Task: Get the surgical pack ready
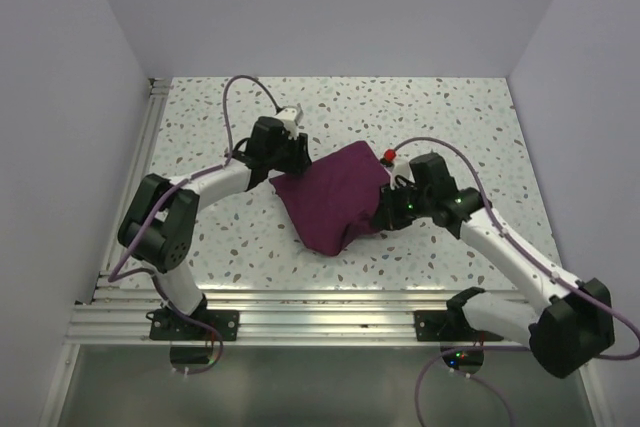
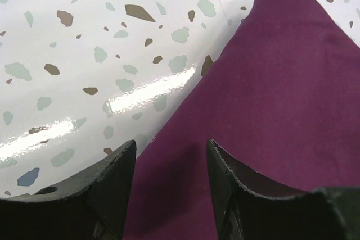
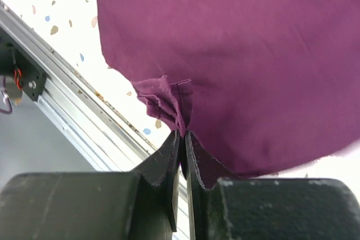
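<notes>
Pinching surgical pack [image 3: 253,54] corner, perhaps: tool [image 3: 183,136]

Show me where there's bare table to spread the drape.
Bare: far table strip between drape and back wall; right side beyond right arm. Crowded: middle, where left tool and right tool meet the drape.

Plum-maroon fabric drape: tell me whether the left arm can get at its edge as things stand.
Probably yes. The left gripper hangs open over the edge of the plum-maroon fabric drape on the speckled table, nothing between. The right gripper, shut on a bunched corner, is at the opposite side.
</notes>
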Controlling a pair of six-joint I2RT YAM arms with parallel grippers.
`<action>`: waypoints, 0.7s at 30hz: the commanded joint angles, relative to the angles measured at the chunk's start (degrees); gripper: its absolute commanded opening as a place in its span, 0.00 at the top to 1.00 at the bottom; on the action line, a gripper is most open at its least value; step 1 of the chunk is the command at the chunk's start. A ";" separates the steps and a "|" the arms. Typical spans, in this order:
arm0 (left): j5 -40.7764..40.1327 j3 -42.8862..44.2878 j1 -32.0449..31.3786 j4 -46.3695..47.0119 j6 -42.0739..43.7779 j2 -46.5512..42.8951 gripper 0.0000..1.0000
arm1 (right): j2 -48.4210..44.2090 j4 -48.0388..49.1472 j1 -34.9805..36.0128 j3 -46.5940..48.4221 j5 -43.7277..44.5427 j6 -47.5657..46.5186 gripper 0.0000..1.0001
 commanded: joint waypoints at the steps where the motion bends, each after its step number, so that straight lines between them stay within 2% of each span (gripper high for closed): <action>1: 2.29 0.31 0.14 3.96 1.78 1.50 0.43 | -8.37 -3.07 0.33 -3.39 6.16 5.61 0.90; 2: 1.85 0.49 -0.04 3.78 1.96 1.68 0.43 | -9.43 -3.25 0.24 -4.19 6.07 7.03 0.89; 5: 0.88 0.84 -0.30 3.78 2.40 2.47 0.44 | -12.86 -4.82 0.24 -6.12 8.08 11.34 0.66; 6: 0.44 1.02 -0.39 3.69 2.49 3.17 0.43 | -13.56 -4.66 0.24 -7.08 8.53 12.05 0.54; 8: -1.30 1.81 -0.83 3.08 2.84 3.88 0.44 | -15.84 -5.01 0.24 -7.88 10.98 14.59 0.43; 15: -5.97 4.09 -5.48 0.36 4.60 6.34 0.44 | -22.44 -2.99 0.24 -8.76 16.79 18.21 0.25; 21: -10.19 3.22 -7.24 -1.05 4.34 7.04 0.44 | -14.73 0.35 0.24 -7.88 18.29 18.99 0.23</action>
